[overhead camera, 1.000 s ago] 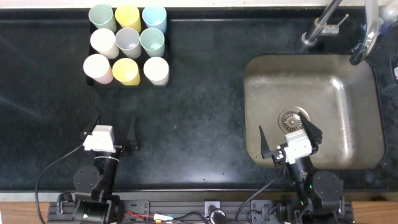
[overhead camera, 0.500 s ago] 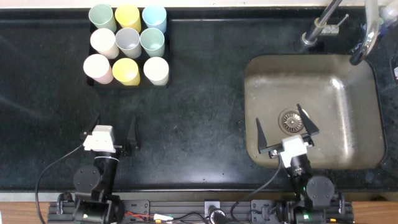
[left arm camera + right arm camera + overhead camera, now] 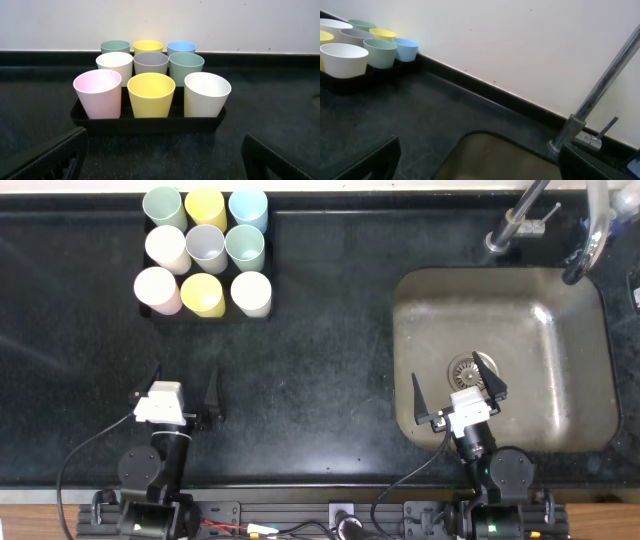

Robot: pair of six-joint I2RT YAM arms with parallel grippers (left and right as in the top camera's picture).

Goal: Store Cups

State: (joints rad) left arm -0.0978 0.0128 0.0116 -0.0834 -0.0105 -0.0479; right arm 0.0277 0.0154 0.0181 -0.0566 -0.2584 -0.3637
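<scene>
The left gripper (image 3: 186, 382) sits low over the near part of the black speckled stone countertop (image 3: 330, 340), its jaws spread wide and holding nothing. The right gripper (image 3: 446, 366) hangs over the near half of the stainless steel sink basin (image 3: 560, 360), close to the round metal drain (image 3: 467, 370), with its jaws likewise released and carrying nothing. From the left gripper the dark countertop runs straight back to a shallow black rectangular plastic tray (image 3: 150, 123), which stands well apart from the fingers, near the rear left of the worktop. The sink lies off to the right of that tray, and a chrome tap (image 3: 520, 215) rises behind the basin at the back edge. The tray holds nine plastic tumblers, all upright with their mouths open upward, packed three by three and touching or nearly touching. In the nearest row stand a pale pink cup (image 3: 98, 93), a yellow cup (image 3: 150, 94) and a white cup (image 3: 206, 93); the two outer ones lean slightly outward. Behind them are a cream cup (image 3: 114, 62), a grey cup (image 3: 151, 62) and a sage green cup (image 3: 186, 64). The farthest row has a darker green cup (image 3: 115, 46), a second yellow cup (image 3: 148, 46) and a light blue cup (image 3: 181, 47). Just behind the tray a low black upstand meets the plain white wall (image 3: 210, 22).
</scene>
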